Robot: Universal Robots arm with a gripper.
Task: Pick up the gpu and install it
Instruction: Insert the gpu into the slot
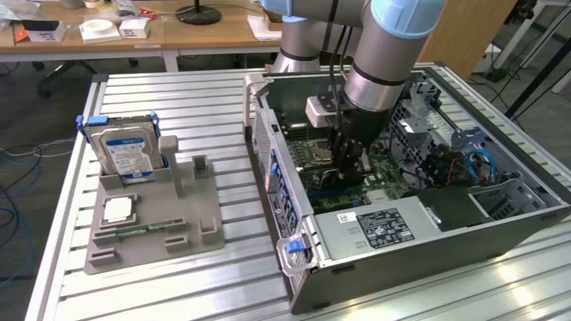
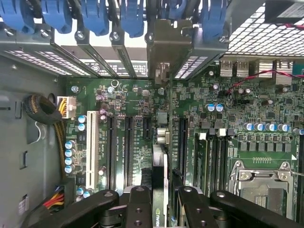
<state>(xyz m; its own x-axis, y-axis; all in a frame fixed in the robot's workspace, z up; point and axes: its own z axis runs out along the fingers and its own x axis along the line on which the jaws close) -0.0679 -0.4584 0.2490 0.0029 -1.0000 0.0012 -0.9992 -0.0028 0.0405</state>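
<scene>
Tool (image 2: 159, 209): gripping the gpu (image 2: 158, 190) edge-on, fingers closed on it.
Around: expansion slots (image 2: 118, 152) flanking; bracket bay (image 2: 164, 52) lying ahead.

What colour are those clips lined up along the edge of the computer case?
Blue. The clips show best in the wrist view, lined up above the green motherboard.

gpu (image 2: 159, 190) seen edge-on, lower end cut by frame bottom, flanks covered by gripper (image 2: 160, 209) links. Fingertip contact hidden. In exterior view centre, arm blocks the motherboard (image 1: 348, 190) slots.
</scene>
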